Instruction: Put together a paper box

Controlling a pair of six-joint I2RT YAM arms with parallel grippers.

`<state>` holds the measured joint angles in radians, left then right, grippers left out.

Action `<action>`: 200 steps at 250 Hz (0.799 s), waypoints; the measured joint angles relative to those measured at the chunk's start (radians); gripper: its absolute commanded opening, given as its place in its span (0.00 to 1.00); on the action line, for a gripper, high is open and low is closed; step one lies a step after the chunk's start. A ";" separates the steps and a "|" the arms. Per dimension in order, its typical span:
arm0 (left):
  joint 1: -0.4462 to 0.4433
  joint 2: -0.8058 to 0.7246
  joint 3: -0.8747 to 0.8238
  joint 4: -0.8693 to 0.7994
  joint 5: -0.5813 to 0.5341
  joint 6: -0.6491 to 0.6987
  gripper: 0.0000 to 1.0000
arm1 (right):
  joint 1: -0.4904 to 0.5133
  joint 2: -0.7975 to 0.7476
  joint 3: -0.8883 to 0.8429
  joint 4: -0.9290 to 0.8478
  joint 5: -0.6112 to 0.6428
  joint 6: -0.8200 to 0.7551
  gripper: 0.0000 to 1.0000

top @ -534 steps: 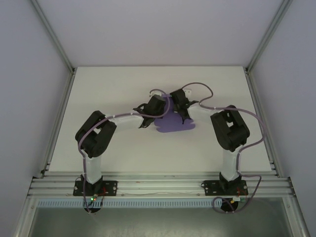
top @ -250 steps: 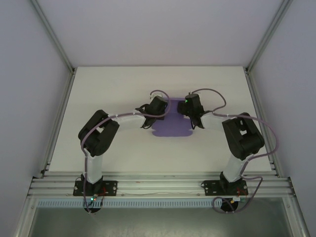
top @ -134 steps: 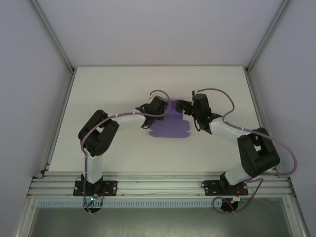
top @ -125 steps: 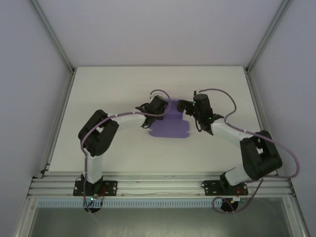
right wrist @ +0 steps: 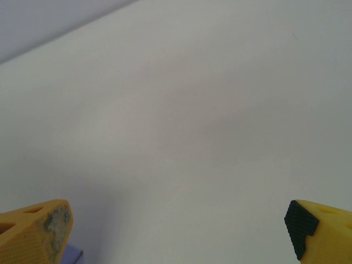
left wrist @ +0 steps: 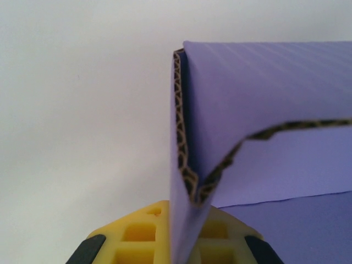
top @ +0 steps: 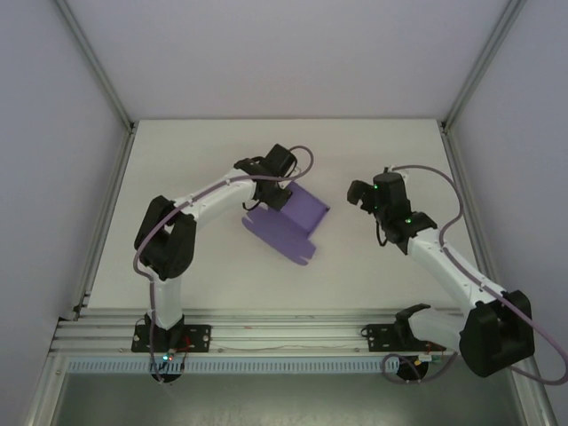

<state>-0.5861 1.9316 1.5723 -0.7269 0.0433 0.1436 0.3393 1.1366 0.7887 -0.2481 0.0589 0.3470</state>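
Paper box [top: 286, 229] lies mid-table, a partly folded purple sheet with one panel raised. To its right, well apart, the right gripper [top: 362, 195] hangs with jaws spread wide over bare table [right wrist: 192, 110]. Farther back, the left gripper [left wrist: 184, 234] is clamped on the raised panel's corrugated edge.

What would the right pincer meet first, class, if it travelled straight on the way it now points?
Probably the bare matte white tabletop. The open right pincer looks down onto it at a slant, with nothing between its fingers, though depth is hard to judge.
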 measured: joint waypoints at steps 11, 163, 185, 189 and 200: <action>-0.010 0.001 0.010 -0.059 -0.011 0.034 0.00 | 0.000 -0.005 0.000 -0.022 -0.007 -0.001 1.00; -0.100 0.396 0.328 -0.454 -0.283 0.135 0.00 | -0.005 0.014 -0.018 -0.089 -0.032 -0.019 1.00; -0.121 0.451 0.397 -0.500 -0.350 0.114 0.00 | -0.005 0.029 -0.018 -0.097 -0.028 -0.018 1.00; -0.124 0.458 0.407 -0.505 -0.363 0.109 0.00 | -0.005 0.030 -0.018 -0.099 -0.028 -0.018 1.00; -0.131 0.476 0.426 -0.508 -0.399 0.097 0.00 | -0.005 0.030 -0.018 -0.102 -0.024 -0.018 1.00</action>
<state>-0.7170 2.4073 1.9980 -1.2346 -0.3553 0.2405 0.3344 1.1667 0.7704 -0.3500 0.0349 0.3290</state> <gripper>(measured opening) 0.074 0.998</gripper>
